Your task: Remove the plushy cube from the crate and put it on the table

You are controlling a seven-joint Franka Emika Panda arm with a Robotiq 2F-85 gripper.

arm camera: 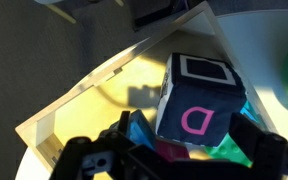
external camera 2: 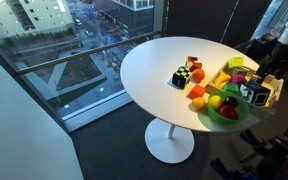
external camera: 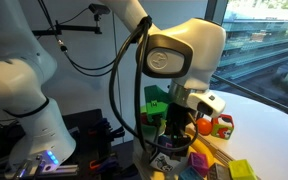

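Note:
The plushy cube (arm camera: 199, 100) is dark, with a pink letter on one face and a pale square outline on one side. It sits in the crate (arm camera: 84, 95), a pale-yellow wooden tray, on top of coloured blocks. My gripper (arm camera: 189, 130) is open, with its black fingers (arm camera: 132, 135) on either side of the cube. The left finger stands clear of it and the right one is close against its edge. In an exterior view the gripper (external camera 2: 256, 92) hangs over the crate (external camera 2: 236, 78) at the far side of the round white table (external camera 2: 154, 70).
A green bowl (external camera 2: 224, 110) of toy fruit stands next to the crate. A black spotted cube (external camera 2: 181, 77) and a red cube (external camera 2: 193, 63) sit nearer the table's middle. Coloured blocks (arm camera: 149, 130) fill the crate under the gripper. The robot base (external camera: 29, 110) stands beside the table.

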